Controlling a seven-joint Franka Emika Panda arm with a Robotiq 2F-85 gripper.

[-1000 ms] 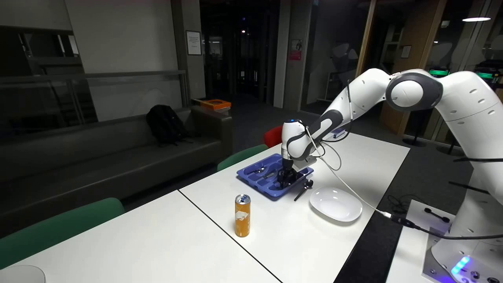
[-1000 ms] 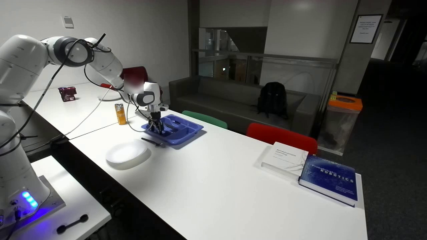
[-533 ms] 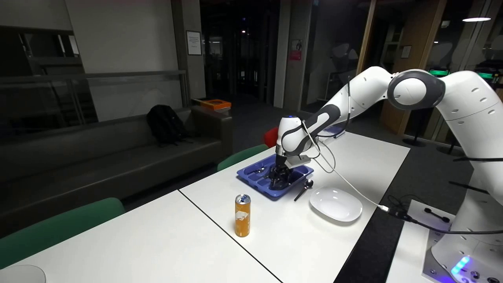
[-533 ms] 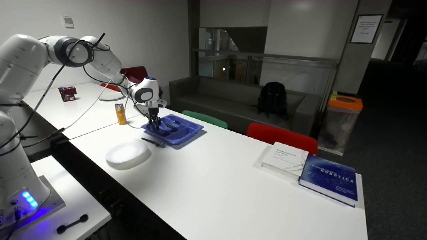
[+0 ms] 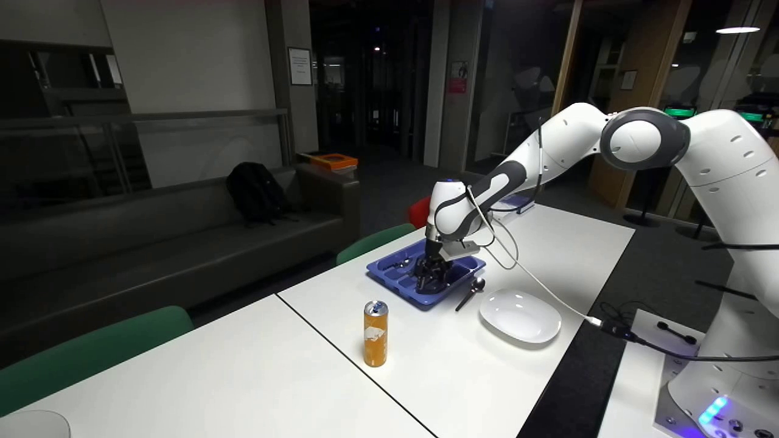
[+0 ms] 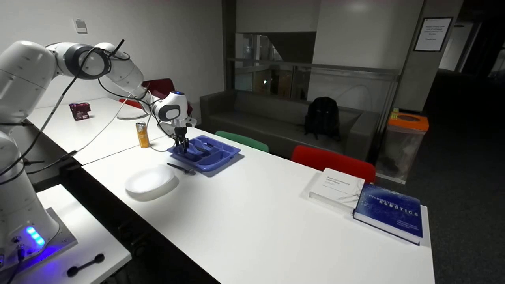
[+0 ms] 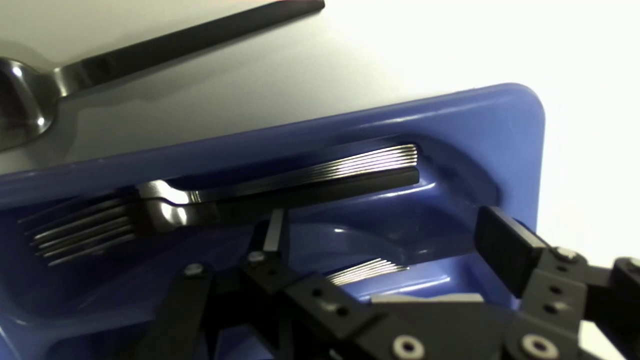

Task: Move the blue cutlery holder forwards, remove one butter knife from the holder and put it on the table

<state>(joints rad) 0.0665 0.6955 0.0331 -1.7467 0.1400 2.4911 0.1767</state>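
The blue cutlery holder (image 5: 403, 294) lies on the white table (image 5: 243, 365) and shows in both exterior views (image 6: 213, 159). My gripper (image 7: 385, 225) points down over the holder, its fingers (image 7: 505, 245) wide apart with nothing between the pads. In an exterior view the gripper (image 5: 429, 283) is within the holder's outline. In the wrist view forks (image 7: 170, 212) with dark handles lie in the compartment along the rim. A bundle of shiny metal ends (image 7: 367, 272) shows in the neighbouring compartment, partly hidden by the gripper; I cannot tell whether these are butter knives.
A spoon (image 5: 470, 294) lies on the table beside the holder, with a white plate (image 5: 520, 316) near it. An orange can (image 5: 375, 334) stands near the table seam. A white book (image 6: 337, 187) and a blue book (image 6: 388, 211) lie at one table end. Chairs line the far side.
My gripper has moved a little across the holder, away from the spoon and plate side, mostly in the first half second. The holder and the other objects have not moved.
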